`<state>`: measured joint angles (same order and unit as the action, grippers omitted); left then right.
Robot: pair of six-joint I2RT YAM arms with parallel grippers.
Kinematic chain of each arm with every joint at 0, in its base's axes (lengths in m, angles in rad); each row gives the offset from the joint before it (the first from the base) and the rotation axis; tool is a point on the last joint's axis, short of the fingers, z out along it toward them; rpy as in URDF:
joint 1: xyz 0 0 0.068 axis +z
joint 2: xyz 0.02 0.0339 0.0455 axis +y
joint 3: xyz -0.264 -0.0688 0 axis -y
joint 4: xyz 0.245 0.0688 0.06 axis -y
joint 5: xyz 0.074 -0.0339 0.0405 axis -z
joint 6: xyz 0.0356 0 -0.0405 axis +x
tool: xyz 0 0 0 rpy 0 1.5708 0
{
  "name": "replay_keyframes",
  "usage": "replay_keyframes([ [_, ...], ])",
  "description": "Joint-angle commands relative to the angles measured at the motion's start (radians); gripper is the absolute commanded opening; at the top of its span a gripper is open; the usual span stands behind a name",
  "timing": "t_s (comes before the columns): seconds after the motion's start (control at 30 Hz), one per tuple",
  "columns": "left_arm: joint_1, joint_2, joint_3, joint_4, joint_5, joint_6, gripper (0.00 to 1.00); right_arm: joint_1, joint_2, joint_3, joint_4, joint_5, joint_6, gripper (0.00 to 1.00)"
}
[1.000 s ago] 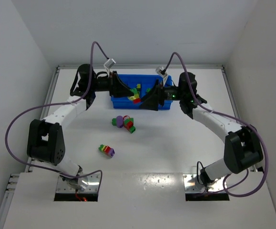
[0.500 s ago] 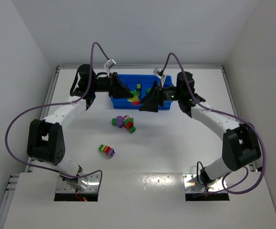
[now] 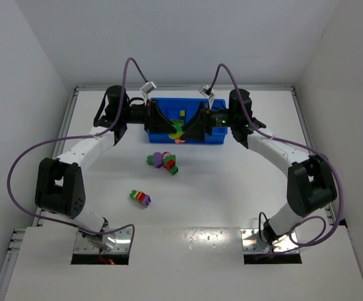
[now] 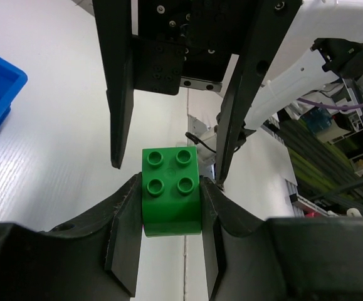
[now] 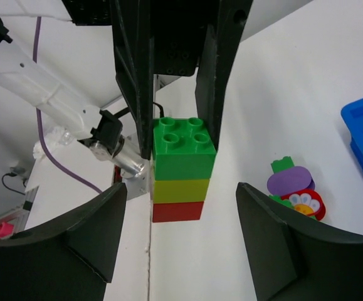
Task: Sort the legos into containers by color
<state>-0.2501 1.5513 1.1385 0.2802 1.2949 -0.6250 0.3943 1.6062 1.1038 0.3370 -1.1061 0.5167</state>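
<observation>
Left gripper (image 4: 170, 185) is closed tight on the green brick (image 4: 170, 200) that caps a three-brick lego stack (image 5: 176, 182), green over yellow over red. I hold the stack in the air, and the top view places it over the near side of the blue tray (image 3: 209, 139). Right gripper (image 5: 180, 188) faces it head-on with its jaws well apart, one either side of the yellow and red bricks and touching neither; it has hold of nothing. I judge the reason for this arrangement as follows: a mixed stack cannot go into one colour compartment, so one arm anchors the top brick while the other closes on the lower bricks to pull them off. A loose lego cluster (image 3: 163, 161) and a second stack (image 3: 140, 198) wait on the surface.
</observation>
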Motion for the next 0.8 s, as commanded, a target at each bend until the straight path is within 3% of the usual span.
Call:
replay_keyframes([
  [0.0,-0.008,-0.033,0.049,0.017,0.03,0.021,0.0,0.02,0.017,0.048,0.065,-0.055,-0.006,0.7],
  [0.27,-0.008,-0.014,0.076,0.008,0.03,0.03,0.0,0.029,0.026,0.057,0.034,-0.098,-0.015,0.68],
  [0.37,-0.008,-0.003,0.086,0.008,0.03,0.03,0.0,0.029,0.026,0.057,0.034,-0.098,-0.024,0.61],
  [0.5,-0.017,0.006,0.086,0.008,0.03,0.03,0.0,0.029,0.046,0.076,0.043,-0.098,-0.024,0.47],
  [0.6,-0.017,0.006,0.086,0.008,0.03,0.03,0.0,0.029,0.046,0.076,0.088,-0.107,-0.001,0.28],
  [0.63,-0.017,0.006,0.086,0.008,0.02,0.03,0.0,0.029,0.057,0.085,0.088,-0.107,-0.001,0.16],
  [0.77,-0.005,-0.003,0.086,0.022,-0.023,0.039,0.0,0.038,0.057,0.076,0.088,-0.132,-0.02,0.02],
])
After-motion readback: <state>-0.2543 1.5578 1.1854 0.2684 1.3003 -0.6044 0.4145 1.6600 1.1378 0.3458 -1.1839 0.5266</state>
